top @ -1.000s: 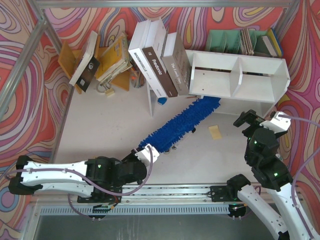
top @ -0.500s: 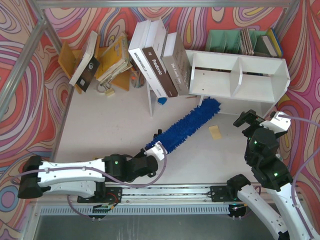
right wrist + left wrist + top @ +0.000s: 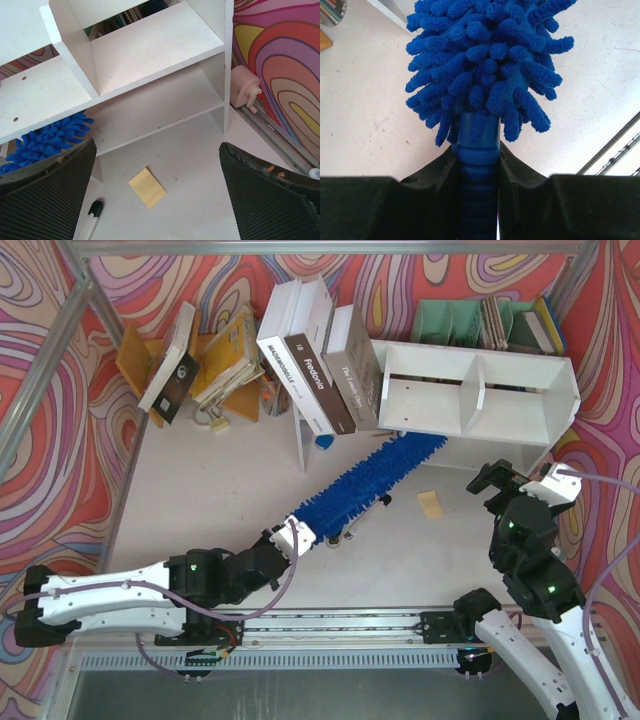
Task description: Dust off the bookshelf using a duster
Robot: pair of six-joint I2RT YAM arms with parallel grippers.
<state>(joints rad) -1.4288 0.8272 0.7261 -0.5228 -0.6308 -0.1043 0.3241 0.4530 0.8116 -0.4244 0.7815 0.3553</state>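
Blue duster (image 3: 365,480) was held tight by the left gripper (image 3: 294,538), tip at the bookshelf (image 3: 520,400); right gripper (image 3: 498,480) gaped wide.

You have bright, even light from above in all three views, only soft shadow beneath the bookshelf (image 3: 473,388) boards, no glare on the white table (image 3: 200,490), duster (image 3: 485,50) strands crisp up close, no motion blur.

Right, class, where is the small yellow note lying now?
In the top view the yellow note lies flat on the table, right of centre, just in front of the bookshelf, between the duster and the right gripper.
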